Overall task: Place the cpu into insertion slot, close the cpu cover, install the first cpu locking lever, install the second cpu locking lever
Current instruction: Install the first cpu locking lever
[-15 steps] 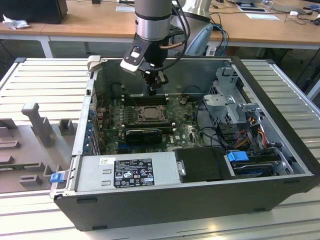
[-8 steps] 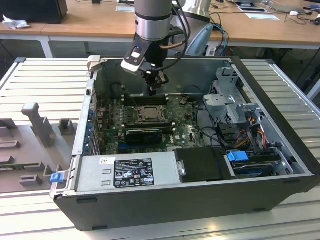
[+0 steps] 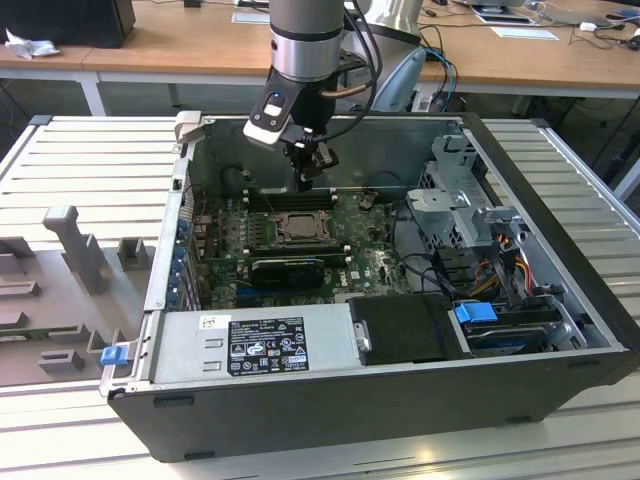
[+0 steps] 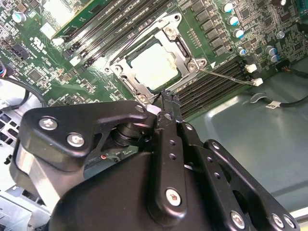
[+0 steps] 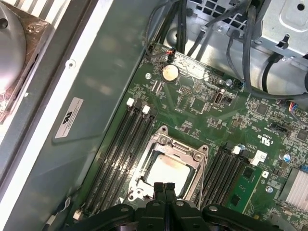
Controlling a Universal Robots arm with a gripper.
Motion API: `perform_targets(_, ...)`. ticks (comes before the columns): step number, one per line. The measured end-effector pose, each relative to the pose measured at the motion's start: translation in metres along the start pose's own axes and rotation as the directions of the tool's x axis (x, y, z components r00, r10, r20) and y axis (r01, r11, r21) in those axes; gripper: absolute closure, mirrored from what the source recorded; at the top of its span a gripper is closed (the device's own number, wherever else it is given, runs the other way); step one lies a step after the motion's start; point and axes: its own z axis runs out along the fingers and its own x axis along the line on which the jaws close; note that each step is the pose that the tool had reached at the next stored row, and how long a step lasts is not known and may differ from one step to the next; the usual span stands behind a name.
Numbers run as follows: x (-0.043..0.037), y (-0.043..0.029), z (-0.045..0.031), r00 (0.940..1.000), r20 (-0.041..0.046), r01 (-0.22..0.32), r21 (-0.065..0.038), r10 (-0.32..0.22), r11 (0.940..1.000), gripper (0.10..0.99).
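Cpu [image 4: 155,67] is lying flat inside the insertion slot [image 4: 136,88], with its pale silver top facing up. In both wrist views the cpu is sitting just past the tips of the gripper [image 4: 166,101], very close under them. The cpu cover [image 4: 180,48] is lying down over the edges of the cpu, so the silver top is showing through the big square hole.

The gripper's two black fingers [image 5: 159,190] are pressing together side by side, and nothing is sitting between them. The tips are pointing down at the near edge of the slot. I cannot tell if they are touching it.

A thin metal lever [image 4: 226,76] is sticking out from a corner of the slot, off to one side of the fingers, and it is crossing over the long black memory slots [image 5: 118,154]. More of these slots are running along the other side of the fingers too.

In the exterior view the arm is reaching down into the open computer case [image 3: 560,200], and the gripper [image 3: 310,175] is hanging right above the slot. Farther from the gripper, black cables [image 5: 250,53] are curling over the green board [image 5: 202,110].
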Motion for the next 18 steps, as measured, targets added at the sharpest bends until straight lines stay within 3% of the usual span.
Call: perform_targets(18,0.0000,0.0000,0.0000,0.9970,-0.0037,0.077,0.002,-0.077,0.9970,0.980)
